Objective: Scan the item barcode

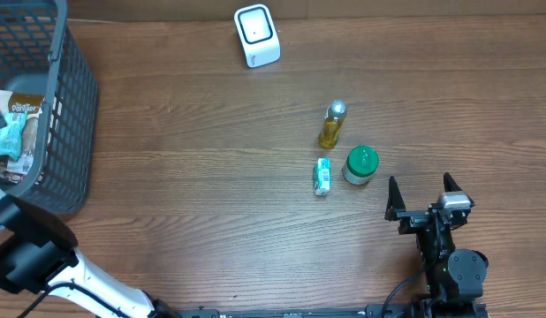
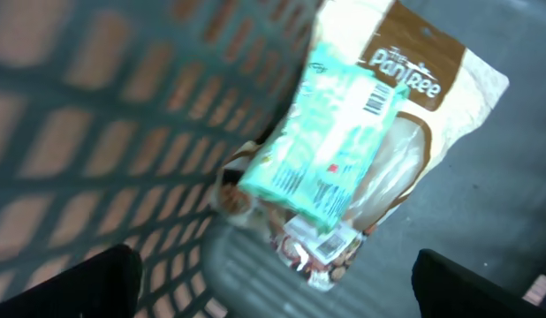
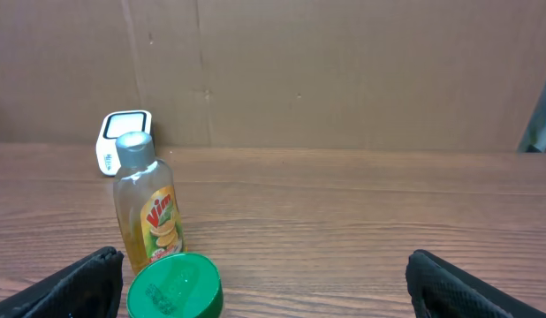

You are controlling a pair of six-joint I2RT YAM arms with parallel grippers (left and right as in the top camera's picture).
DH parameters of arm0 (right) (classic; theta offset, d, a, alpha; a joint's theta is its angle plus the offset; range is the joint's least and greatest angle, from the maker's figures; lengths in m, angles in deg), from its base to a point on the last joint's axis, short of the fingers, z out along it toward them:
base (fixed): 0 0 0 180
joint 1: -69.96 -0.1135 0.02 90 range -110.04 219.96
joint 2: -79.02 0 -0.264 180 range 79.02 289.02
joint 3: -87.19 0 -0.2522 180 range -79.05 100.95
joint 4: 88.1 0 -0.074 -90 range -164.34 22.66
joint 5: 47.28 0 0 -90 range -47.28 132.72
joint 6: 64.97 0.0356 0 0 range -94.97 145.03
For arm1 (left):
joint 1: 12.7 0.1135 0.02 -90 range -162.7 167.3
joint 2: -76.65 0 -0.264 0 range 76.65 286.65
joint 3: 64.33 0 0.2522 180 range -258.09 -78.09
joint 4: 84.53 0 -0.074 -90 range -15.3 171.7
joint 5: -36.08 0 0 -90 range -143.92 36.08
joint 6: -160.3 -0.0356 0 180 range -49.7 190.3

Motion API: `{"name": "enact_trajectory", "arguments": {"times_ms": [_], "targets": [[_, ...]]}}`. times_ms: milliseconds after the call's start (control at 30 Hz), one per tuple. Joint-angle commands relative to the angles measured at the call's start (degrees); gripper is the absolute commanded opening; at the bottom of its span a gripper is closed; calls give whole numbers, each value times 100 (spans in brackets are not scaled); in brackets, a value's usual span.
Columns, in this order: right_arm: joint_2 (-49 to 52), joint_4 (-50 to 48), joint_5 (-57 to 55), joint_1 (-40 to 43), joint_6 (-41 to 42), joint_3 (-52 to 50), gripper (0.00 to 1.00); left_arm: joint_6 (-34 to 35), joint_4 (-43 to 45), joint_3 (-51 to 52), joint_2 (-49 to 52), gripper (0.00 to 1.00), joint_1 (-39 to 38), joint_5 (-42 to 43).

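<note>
Taken as the item: teal packet (image 2: 330,141), a flat pouch, printed side up, with barcode (image 2: 377,100) near its upper right corner. Lies tilted on top of a bigger Pantree bag (image 2: 441,124), both down in the grey basket (image 1: 74,115) at far left of the counter (image 1: 167,194). Could equally be one of the loose items out on the counter; going with the packet, given left jaws right over it.

Handling, judged only:
- Looks light, soft, crinkly film, slick to the touch.
- Likely bends or droops if pinched at one end.
- Not fragile, but risks crushing contents under a hard squeeze.
- Best taken across the short width, near the middle or lower end, well off the barcode so as to keep it uncovered and fairly flat for the read.
- Needs care not to pinch the bag underneath along with it, touching all along.
- Little room beside the basket's mesh wall.

Left jaws spread wide and empty, one dark finger at each lower corner of the wrist view, packet below and between, no contact visible. Right jaws also wide open, holding nothing, raised at near right of the counter.

Further out: white scanner (image 1: 256,35) at the far edge, well apart from the basket. Mid-counter, close together and just ahead of right jaws: yellow bottle (image 1: 332,125), green-lidded jar (image 1: 360,164), small teal box (image 1: 322,176).
</note>
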Motion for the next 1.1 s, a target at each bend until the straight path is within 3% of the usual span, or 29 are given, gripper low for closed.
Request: {"name": "enact_trajectory", "arguments": {"times_ms": [0, 300, 667, 1067], "targets": [[-33, -39, 13, -33, -17, -61, 100, -651, 219, 74, 208, 100, -70, 295], [-33, -39, 13, -33, -17, -61, 100, -1266, 680, 76, 841, 100, -50, 540], [-33, -42, 13, -33, -17, -61, 100, -1373, 807, 76, 1552, 100, -46, 551], [-33, -42, 13, -33, -17, -61, 100, -1370, 909, 131, 1611, 100, -48, 745]]}}
